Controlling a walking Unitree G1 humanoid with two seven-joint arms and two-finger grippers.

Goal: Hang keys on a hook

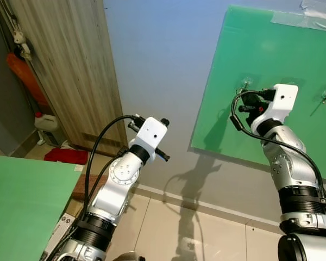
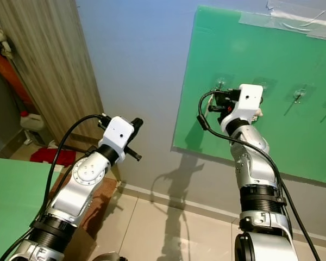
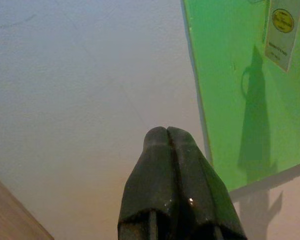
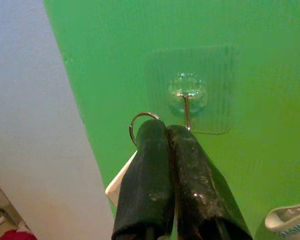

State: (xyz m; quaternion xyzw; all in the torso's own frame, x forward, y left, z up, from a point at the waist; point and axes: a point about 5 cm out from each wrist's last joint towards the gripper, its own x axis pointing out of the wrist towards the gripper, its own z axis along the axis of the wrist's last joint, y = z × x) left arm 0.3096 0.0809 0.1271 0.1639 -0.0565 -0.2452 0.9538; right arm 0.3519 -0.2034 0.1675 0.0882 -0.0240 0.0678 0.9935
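Right gripper (image 4: 166, 131), pinching our key ring (image 4: 140, 122) just beside the clear hook (image 4: 186, 102) on the green board (image 4: 250, 160), must next loop it over.

Keys (image 4: 140, 125): silver ring with pale tag, pinched in the right gripper (image 4: 167, 131), just beside a clear adhesive hook (image 4: 186, 100) on the green board (image 4: 270, 75).

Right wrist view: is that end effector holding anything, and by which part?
Yes. The right end effector is shut on the key ring, pinching its lower part; a white tag hangs below.
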